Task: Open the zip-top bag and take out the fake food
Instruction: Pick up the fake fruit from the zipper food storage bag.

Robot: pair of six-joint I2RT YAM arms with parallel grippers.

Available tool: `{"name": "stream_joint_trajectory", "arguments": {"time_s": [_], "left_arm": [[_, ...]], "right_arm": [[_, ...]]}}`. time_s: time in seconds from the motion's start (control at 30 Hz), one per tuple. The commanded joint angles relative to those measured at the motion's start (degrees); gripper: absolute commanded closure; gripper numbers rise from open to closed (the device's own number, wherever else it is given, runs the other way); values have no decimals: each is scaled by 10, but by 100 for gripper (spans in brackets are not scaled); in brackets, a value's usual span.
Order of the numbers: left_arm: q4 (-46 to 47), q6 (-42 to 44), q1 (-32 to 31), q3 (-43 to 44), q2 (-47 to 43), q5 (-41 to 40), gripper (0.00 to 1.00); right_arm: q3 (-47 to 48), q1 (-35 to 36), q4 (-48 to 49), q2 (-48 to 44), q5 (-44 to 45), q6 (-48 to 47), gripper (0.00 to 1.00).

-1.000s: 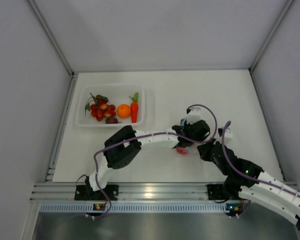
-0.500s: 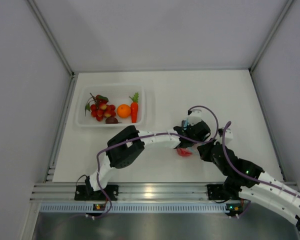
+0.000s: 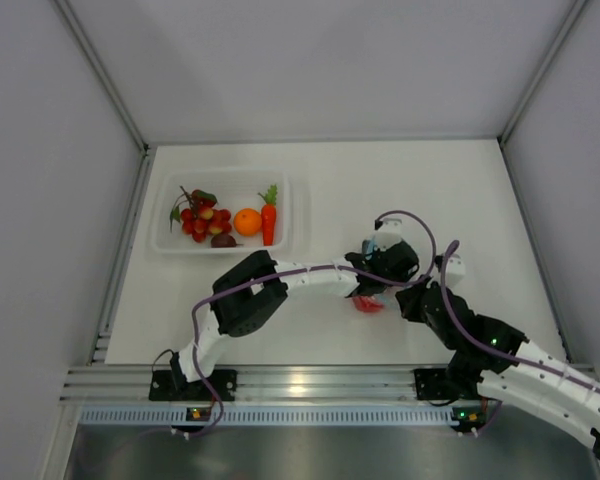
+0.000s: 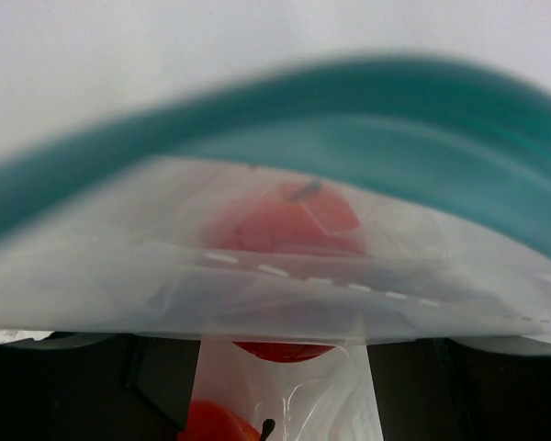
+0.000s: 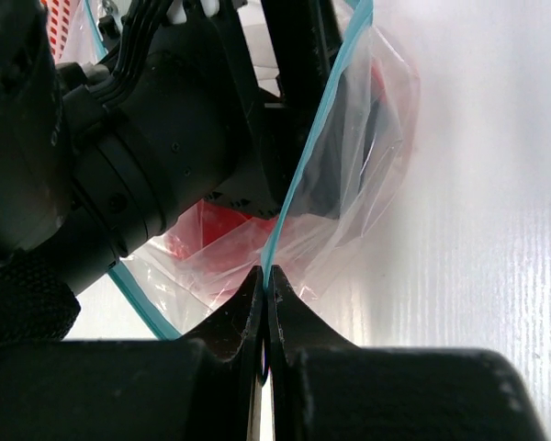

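My right tool (image 5: 264, 276) is clamped on the zip-top bag (image 5: 358, 138), my left tool's (image 3: 372, 285) state I cannot tell; the mouth looks open, red fake food (image 4: 289, 220) not yet out.

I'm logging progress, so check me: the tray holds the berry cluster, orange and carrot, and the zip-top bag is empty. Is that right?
Not quite: the zip-top bag is not empty. The left wrist view shows a red fruit inside it, behind the clear plastic. The rest stands: the tray holds the berry cluster, orange and carrot.
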Motion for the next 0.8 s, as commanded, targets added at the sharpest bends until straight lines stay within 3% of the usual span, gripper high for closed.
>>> {"name": "stream_joint_trajectory", "arguments": {"time_s": [0.0,0.3,0.5,0.77], "left_arm": [[-36,15,3,-43,-39,7,100],[27,53,-17,-162,-185,-13,100],[90,64,-22,-272,-278,-14,100],[198,127,-23,-372,-359,72,100]], "right_arm": [[64,-5,-19,21,26,-27,100],[159,-6,-24,99,61,-92,100],[176,-8,7,165,38,-126,100],[195,-7,70,253,-53,-155,100]]}}
